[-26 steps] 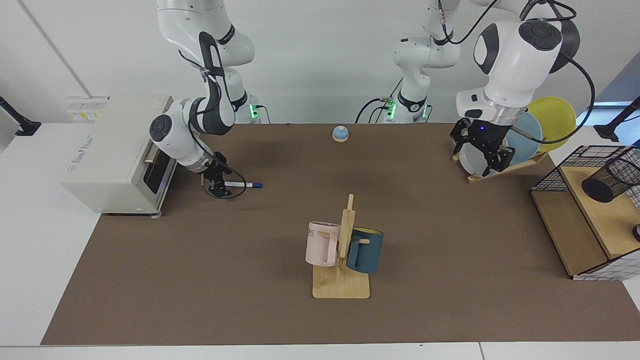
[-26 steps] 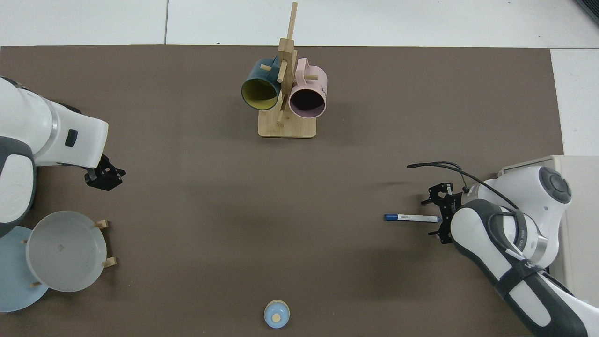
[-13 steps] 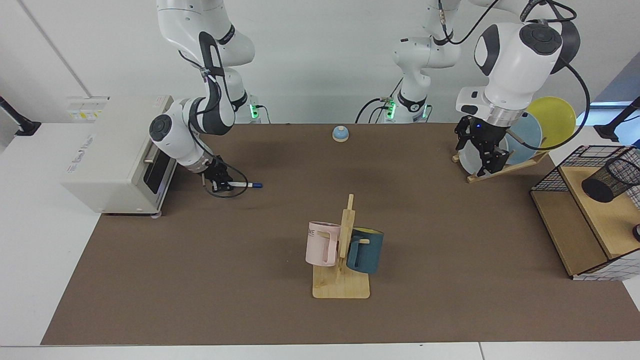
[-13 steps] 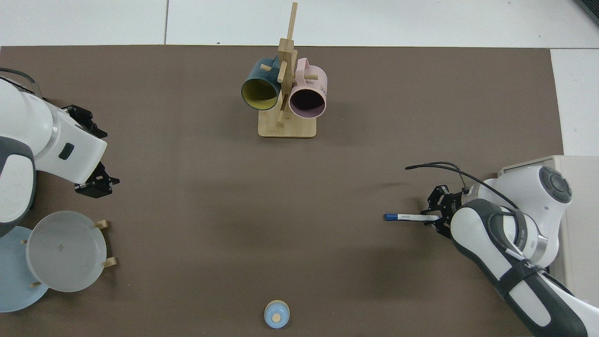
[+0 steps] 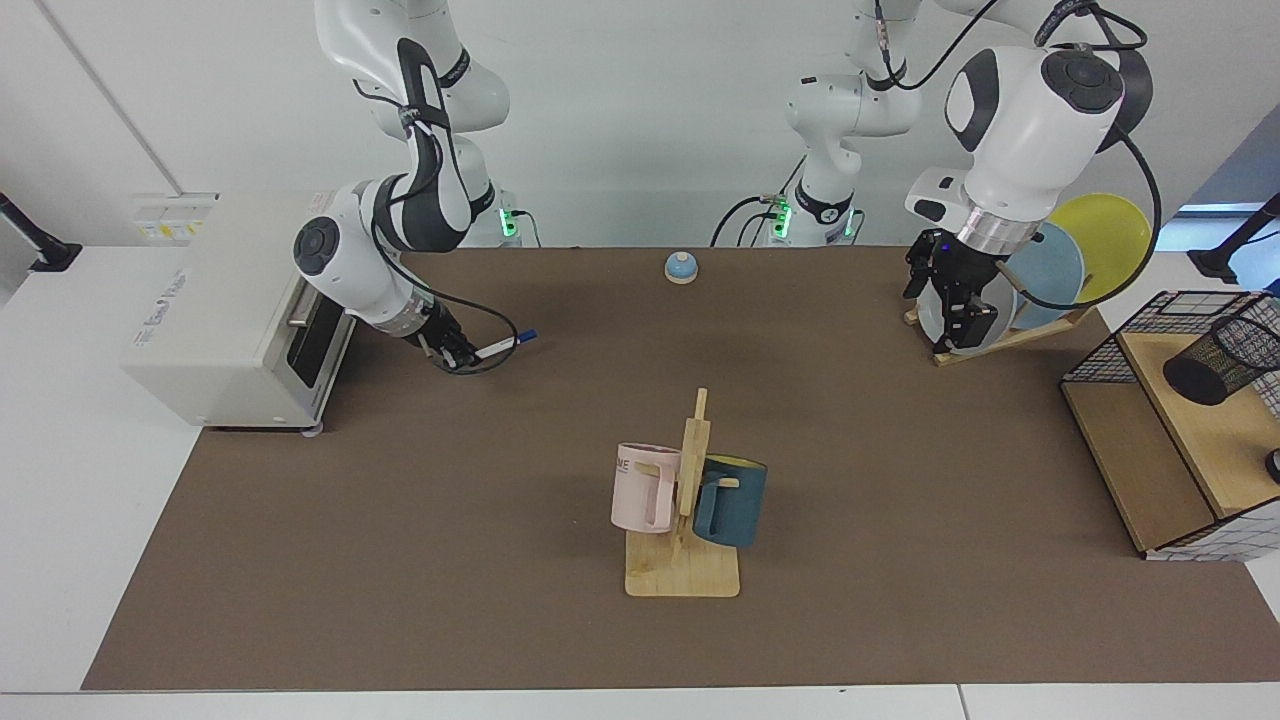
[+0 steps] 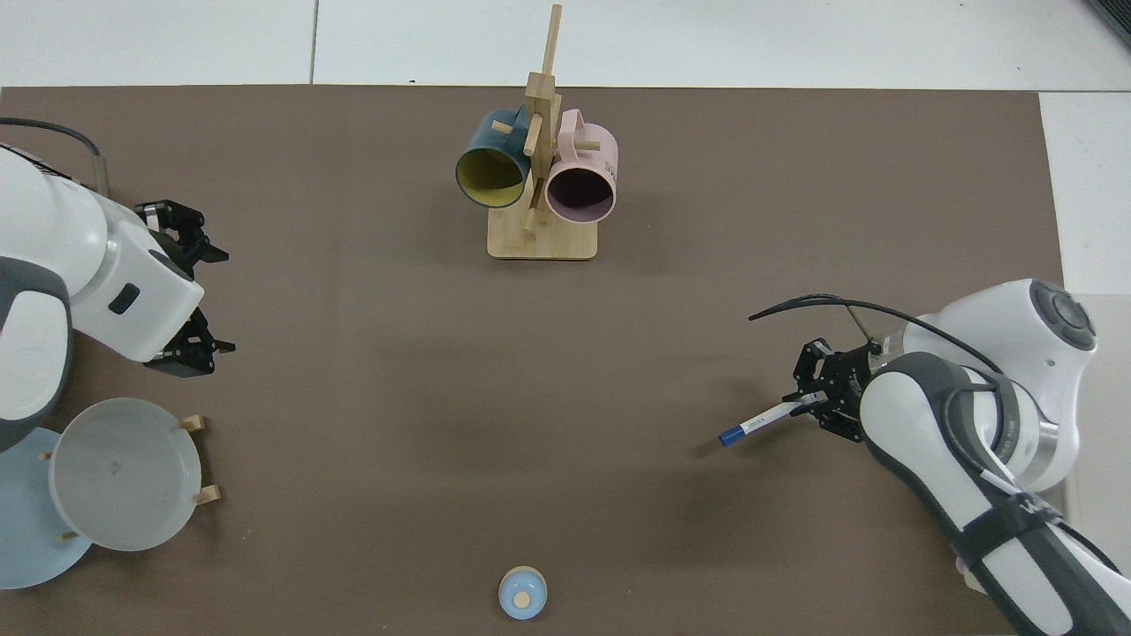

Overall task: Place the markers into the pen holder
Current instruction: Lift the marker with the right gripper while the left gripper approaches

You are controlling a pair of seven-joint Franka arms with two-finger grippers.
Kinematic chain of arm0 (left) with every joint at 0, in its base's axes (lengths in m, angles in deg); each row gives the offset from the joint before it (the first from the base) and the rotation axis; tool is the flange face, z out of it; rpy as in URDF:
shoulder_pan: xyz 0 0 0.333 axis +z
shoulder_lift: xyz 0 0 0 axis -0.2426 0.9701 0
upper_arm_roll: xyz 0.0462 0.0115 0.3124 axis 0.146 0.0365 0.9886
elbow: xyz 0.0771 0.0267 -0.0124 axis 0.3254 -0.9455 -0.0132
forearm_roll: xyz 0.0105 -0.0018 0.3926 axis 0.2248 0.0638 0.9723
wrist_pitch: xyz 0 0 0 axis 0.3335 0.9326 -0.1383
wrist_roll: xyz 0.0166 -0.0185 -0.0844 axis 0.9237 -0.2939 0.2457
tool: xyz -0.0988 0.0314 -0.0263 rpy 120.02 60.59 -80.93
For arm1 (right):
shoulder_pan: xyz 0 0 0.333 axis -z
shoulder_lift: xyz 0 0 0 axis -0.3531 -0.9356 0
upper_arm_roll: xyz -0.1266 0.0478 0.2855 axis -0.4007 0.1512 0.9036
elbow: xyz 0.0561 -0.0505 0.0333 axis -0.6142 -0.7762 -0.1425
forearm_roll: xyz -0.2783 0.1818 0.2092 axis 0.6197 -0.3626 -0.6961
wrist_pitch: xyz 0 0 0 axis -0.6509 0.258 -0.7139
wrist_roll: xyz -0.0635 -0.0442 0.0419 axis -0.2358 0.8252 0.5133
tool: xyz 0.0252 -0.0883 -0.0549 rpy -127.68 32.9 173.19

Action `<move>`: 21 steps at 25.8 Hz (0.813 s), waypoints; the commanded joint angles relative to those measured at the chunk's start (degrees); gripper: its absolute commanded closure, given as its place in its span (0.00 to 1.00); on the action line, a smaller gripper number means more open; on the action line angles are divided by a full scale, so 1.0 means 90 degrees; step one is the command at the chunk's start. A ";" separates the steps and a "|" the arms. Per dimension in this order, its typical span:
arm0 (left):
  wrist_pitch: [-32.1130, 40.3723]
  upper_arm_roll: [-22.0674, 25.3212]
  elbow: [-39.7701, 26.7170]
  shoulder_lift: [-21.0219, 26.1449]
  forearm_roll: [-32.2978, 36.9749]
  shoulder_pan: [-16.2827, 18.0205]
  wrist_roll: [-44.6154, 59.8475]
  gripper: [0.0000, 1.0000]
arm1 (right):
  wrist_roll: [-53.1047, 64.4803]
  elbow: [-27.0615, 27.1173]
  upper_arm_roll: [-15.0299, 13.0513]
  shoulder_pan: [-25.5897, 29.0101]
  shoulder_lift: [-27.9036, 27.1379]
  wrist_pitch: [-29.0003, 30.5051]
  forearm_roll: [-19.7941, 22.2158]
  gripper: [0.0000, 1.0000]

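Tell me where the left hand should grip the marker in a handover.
Probably the marker's white barrel just behind the blue cap, coming from the cap side: the right hand pinches the other end, so that half juts free and tilted above the table. The left hand waits by the plate rack.

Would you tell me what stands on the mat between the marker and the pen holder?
In the facing view, the mug stand with its two mugs sits roughly between the marker and the pen holder, nearer the camera; the plate rack with its plates also stands between them, close to the pen holder.
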 commanded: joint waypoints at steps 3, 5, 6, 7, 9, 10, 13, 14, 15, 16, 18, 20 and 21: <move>0.0034 0.0089 -0.0253 -0.0202 -0.0084 -0.0111 -0.0206 0.00 | -0.0664 0.0572 0.0019 -0.0524 0.0258 -0.0491 -0.0815 1.00; 0.0054 0.0089 -0.0263 -0.0212 -0.0084 -0.0102 -0.0128 0.00 | -0.0948 0.0670 0.0028 -0.0623 0.0267 -0.0511 -0.0951 1.00; 0.0063 0.0079 -0.0263 -0.0212 -0.0084 -0.0102 -0.0138 0.00 | -0.1027 0.0729 0.0028 -0.0662 0.0277 -0.0549 -0.1184 1.00; 0.0063 0.0079 -0.0263 -0.0212 -0.0084 -0.0102 -0.0138 0.00 | -0.1028 0.0768 0.0019 -0.0691 0.0287 -0.0608 -0.1418 1.00; 0.0063 0.0079 -0.0263 -0.0212 -0.0084 -0.0102 -0.0128 0.00 | -0.1057 0.0827 0.0028 -0.0769 0.0287 -0.0657 -0.1751 1.00; 0.0063 0.0069 -0.0253 -0.0212 -0.0084 -0.0111 -0.0138 0.00 | -0.1115 0.0866 0.0028 -0.0866 0.0277 -0.0657 -0.1946 1.00; 0.0083 0.0040 -0.0253 -0.0212 -0.0104 -0.0111 -0.0109 0.00 | -0.1447 0.1070 0.0019 -0.1130 0.0238 -0.0609 -0.2347 1.00; 0.0112 0.0030 -0.0253 -0.0212 -0.0162 -0.0111 -0.0099 0.00 | -0.1583 0.1168 0.0019 -0.1227 0.0219 -0.0570 -0.2425 1.00; 0.0141 0.0020 -0.0253 -0.0212 -0.0220 -0.0111 -0.0099 0.00 | -0.1720 0.1285 0.0019 -0.1335 0.0180 -0.0550 -0.2504 1.00; 0.0141 0.0011 -0.0253 -0.0212 -0.0269 -0.0121 -0.0089 0.00 | -0.1837 0.1383 0.0019 -0.1452 0.0131 -0.0540 -0.2591 1.00; 0.0151 0.0001 -0.0234 -0.0212 -0.0309 -0.0160 -0.0050 0.00 | -0.1994 0.1578 0.0019 -0.1609 0.0034 -0.0501 -0.2748 1.00; 0.0200 -0.0019 -0.0166 -0.0202 -0.0328 -0.0267 0.0105 0.00 | -0.2150 0.1696 0.0019 -0.1716 -0.0025 -0.0316 -0.2943 1.00; 0.0229 -0.0019 -0.0108 -0.0202 -0.0309 -0.0345 0.0184 0.00 | -0.2219 0.1735 0.0019 -0.1804 -0.0035 -0.0190 -0.3041 1.00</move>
